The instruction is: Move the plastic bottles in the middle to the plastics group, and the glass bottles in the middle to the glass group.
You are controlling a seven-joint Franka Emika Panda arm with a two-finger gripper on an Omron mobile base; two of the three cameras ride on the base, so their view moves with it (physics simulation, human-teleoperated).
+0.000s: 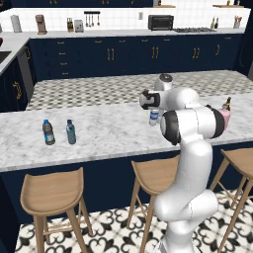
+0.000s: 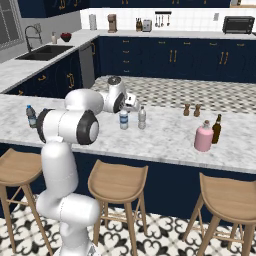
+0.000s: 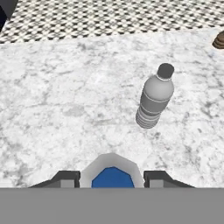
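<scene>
- Two clear water bottles are standing upright near the middle of the marble counter (image 2: 165, 135): a blue-labelled bottle (image 2: 123, 120) with a blue cap and, just to its right in the right base view, a plain greyish bottle (image 2: 142, 118).
- The gripper (image 3: 112, 177) is reaching over the blue-labelled bottle, and in the hand view its two dark fingertips (image 3: 65, 178) are sitting tight on either side of the bottle's top, so the jaws are closing narrowly on that bottle.
- The plain greyish bottle is standing apart from the gripper, further along the counter in the hand view.
- The pink bottle (image 2: 203, 136) is sitting toward the right end of the counter, just beside the slim dark-brown bottle (image 2: 216, 129).
- The dark grey blue-capped bottle (image 1: 48, 132) and the slimmer teal-blue bottle (image 1: 71, 132) are standing near each other at the counter's left end, well apart from the gripper.
- Two small brown shakers (image 2: 192, 110) are sitting toward the counter's far edge.
</scene>
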